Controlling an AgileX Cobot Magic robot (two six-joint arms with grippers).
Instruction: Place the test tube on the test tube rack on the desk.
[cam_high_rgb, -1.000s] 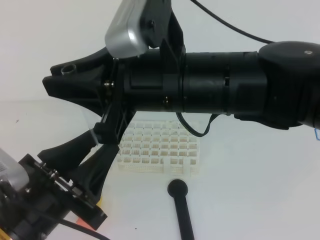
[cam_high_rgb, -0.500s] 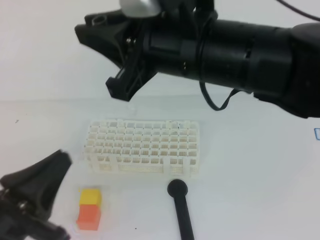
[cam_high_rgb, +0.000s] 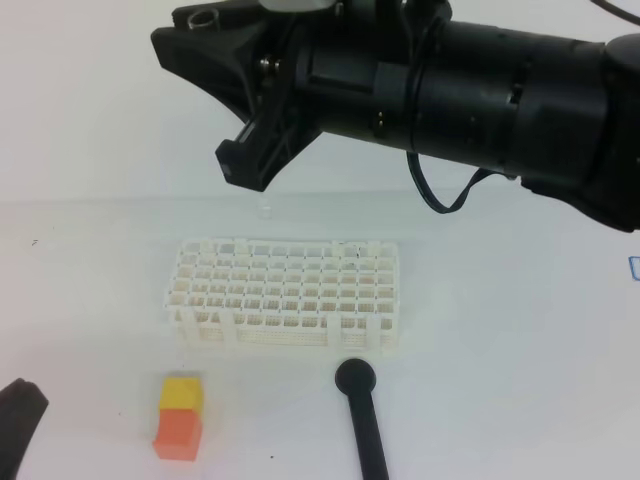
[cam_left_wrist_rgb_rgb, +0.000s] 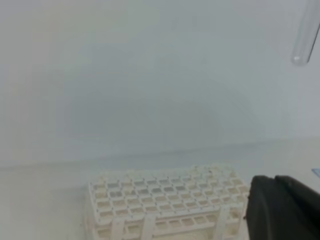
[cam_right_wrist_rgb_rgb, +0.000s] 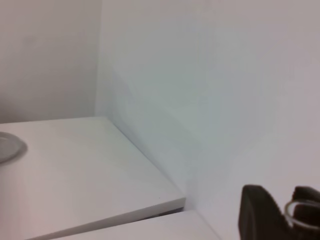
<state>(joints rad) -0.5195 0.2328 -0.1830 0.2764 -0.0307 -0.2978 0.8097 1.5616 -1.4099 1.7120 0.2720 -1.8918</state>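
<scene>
My right gripper (cam_high_rgb: 197, 105) reaches in from the right, high above the desk (cam_high_rgb: 500, 340), and is shut on the test tube. The clear tube hangs steeply; its round tip (cam_high_rgb: 265, 208) shows just below the lower finger, above the far edge of the white lattice test tube rack (cam_high_rgb: 285, 290). The tube's tip also shows in the left wrist view (cam_left_wrist_rgb_rgb: 305, 35), above the rack (cam_left_wrist_rgb_rgb: 165, 195). Its open rim shows in the right wrist view (cam_right_wrist_rgb_rgb: 300, 209). My left gripper (cam_high_rgb: 15, 425) is low at the bottom left, open and empty, well clear of the rack.
A yellow-and-orange block (cam_high_rgb: 180, 415) stands in front of the rack's left end. A black rod with a round knob (cam_high_rgb: 362, 415) lies in front of the rack's right end. The right arm spans the upper right.
My left gripper has let go of the tube and drawn back down and left, almost out of view. The right gripper has lifted the tube up above the rack's far side.
</scene>
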